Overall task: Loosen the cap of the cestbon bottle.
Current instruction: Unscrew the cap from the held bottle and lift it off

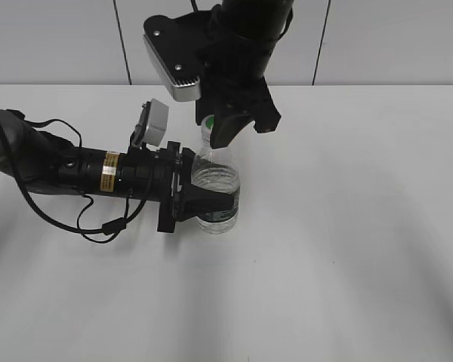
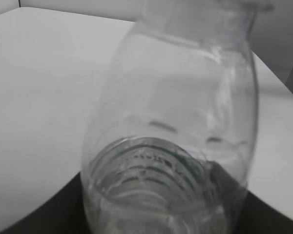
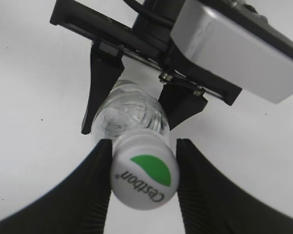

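Observation:
The cestbon bottle (image 1: 215, 177) stands upright on the white table (image 1: 347, 249), clear, with water in its lower part and a dark green label band. My left gripper (image 1: 204, 205) reaches in from the left and is shut on the bottle's lower body at the label. In the left wrist view the bottle (image 2: 176, 122) fills the frame between the dark jaws (image 2: 156, 219). The white cap (image 3: 144, 175) with a green mark and "Cestbon" lettering sits between my right gripper's fingers (image 3: 144, 142), which close on its sides from above. In the exterior view the right gripper (image 1: 230, 124) hides most of the cap (image 1: 209, 121).
The left arm (image 1: 75, 170) lies low across the table's left side with looping black cables (image 1: 98, 222). The right arm (image 1: 241, 45) comes down from the top centre with its grey camera block (image 1: 174, 64). A grey panelled wall (image 1: 392, 38) stands behind the table.

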You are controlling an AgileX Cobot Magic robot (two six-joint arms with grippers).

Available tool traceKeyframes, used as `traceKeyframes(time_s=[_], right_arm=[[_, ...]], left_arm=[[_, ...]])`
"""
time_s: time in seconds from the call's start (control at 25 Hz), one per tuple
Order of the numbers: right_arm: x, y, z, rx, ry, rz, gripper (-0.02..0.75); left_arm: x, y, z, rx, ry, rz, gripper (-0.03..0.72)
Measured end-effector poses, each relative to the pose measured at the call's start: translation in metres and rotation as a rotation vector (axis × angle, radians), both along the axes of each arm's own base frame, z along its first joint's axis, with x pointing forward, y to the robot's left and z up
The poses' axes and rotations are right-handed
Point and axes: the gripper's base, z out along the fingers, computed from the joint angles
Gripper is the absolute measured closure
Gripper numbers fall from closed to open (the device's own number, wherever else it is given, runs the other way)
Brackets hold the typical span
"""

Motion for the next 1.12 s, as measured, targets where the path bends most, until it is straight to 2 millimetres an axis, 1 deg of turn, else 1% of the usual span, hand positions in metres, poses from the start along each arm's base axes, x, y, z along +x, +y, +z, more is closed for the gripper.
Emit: traceKeyframes(time_s=[0.64,0.96,1.12], right_arm=[[-0.004,-0.003,0.008,0.006,-0.015,0.053,0.429],[-0.005,-0.003,0.008,-0.002,-0.047,0.157,0.429],[-0.006,0.0,0.01,0.028,-0.058,0.222,0.438]], left_arm=[[-0.002,-0.001,0.001,-0.013,0.003,-0.024,0.307],[-0.003,-0.001,0.001,-0.012,0.003,-0.026,0.307],[-0.003,-0.001,0.0,0.001,0.002,-0.03,0.308]])
